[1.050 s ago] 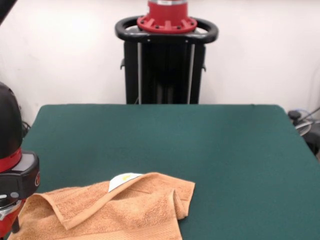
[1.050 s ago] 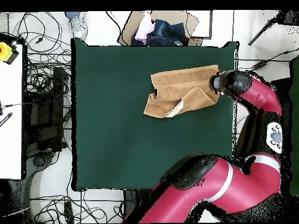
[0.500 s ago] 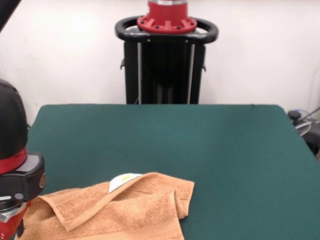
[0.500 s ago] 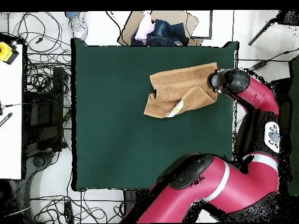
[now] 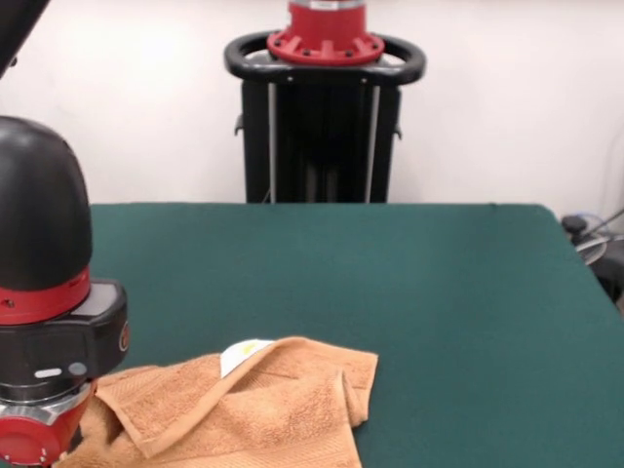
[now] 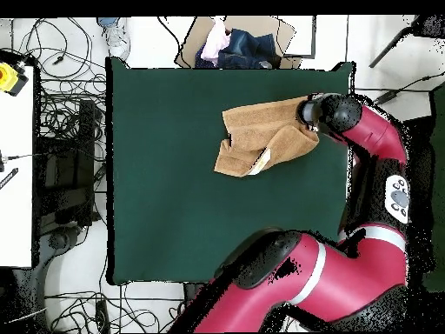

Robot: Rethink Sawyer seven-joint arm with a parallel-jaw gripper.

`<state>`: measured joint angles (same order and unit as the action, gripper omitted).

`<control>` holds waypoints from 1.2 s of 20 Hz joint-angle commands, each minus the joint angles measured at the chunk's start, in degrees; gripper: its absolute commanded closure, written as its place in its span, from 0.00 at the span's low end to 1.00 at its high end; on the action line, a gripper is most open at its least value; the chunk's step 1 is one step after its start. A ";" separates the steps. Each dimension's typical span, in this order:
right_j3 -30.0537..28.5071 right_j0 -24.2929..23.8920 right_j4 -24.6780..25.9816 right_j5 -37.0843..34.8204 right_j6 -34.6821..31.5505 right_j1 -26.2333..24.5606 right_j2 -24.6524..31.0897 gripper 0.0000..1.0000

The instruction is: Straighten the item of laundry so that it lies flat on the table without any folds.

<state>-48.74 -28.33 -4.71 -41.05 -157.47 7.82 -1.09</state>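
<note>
Near the table's (image 5: 439, 283) left front, the pincer (image 5: 39, 444) hangs over the folded towel's (image 5: 263, 409) corner, presumably to drag it flat; its grip I cannot tell.

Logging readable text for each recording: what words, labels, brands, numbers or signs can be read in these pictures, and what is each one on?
No text can be read in either view.
Care tag on the towel: white with a yellowish mark, too small and blurred to read.
Panel on the robot arm: small round marks, no legible lettering.
Yellow object on the side bench: no readable marking.
</note>
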 commanded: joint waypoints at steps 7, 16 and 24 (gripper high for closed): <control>-8.56 1.99 -4.58 4.39 -13.53 -1.01 -0.67 0.00; -9.52 0.71 -4.89 6.57 -10.79 -1.44 0.54 0.00; -17.51 -7.20 -3.26 11.33 -4.32 1.13 2.47 0.00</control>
<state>-52.32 -31.16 -7.30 -35.28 -157.47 9.34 -0.88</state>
